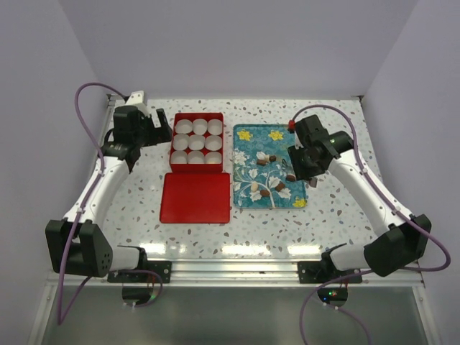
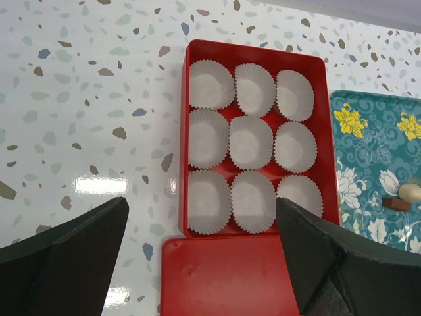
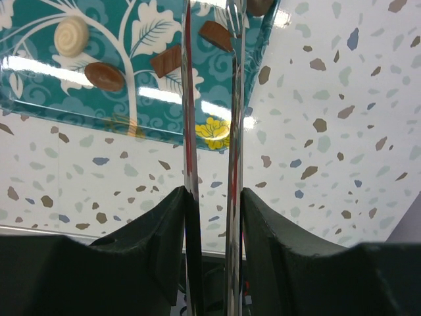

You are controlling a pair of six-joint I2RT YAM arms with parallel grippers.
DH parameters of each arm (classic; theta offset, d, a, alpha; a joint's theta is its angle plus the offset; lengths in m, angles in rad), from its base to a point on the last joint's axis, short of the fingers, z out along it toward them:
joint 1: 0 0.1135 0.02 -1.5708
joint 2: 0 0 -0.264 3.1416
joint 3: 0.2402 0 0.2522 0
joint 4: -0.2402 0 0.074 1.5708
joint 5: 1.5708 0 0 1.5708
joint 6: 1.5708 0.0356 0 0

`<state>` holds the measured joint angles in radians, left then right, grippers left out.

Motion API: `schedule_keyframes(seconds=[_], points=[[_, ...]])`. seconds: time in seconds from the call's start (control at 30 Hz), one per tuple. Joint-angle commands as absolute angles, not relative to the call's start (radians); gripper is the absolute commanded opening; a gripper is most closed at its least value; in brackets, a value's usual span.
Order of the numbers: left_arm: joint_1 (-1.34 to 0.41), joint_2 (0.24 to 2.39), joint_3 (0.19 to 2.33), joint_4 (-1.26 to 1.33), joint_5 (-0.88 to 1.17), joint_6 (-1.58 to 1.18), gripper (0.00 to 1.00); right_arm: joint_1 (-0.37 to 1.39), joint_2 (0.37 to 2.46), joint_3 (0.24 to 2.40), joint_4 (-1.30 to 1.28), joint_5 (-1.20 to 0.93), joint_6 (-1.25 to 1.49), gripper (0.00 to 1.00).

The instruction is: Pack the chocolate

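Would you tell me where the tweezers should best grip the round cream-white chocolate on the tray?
Pinch the cream-white chocolate across its round rim, from above: it lies flat on the teal tray, clear of neighbours, so the tweezers fit either side.

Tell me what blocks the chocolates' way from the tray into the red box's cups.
Nothing visible does. The red box stands open beside the tray, its lid flat on the table in front of it, all nine cups empty. The left claw hangs at the box's other side.
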<state>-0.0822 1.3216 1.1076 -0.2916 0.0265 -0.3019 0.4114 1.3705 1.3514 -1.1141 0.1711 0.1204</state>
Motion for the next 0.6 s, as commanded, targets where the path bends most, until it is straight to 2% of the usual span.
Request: schedule_keyframes(seconds=[0.0,0.57], points=[[-0.092,1.307,1.101,-0.255,0.04,-0.316,1.0,0.408,1.333,1.344,-1.164,0.201,0.149,0.41],[-0.103,1.336,1.104,-0.226,0.058,-0.318,1.0,0.407,1.31,1.312,-1.212,0.204,0.209,0.43]])
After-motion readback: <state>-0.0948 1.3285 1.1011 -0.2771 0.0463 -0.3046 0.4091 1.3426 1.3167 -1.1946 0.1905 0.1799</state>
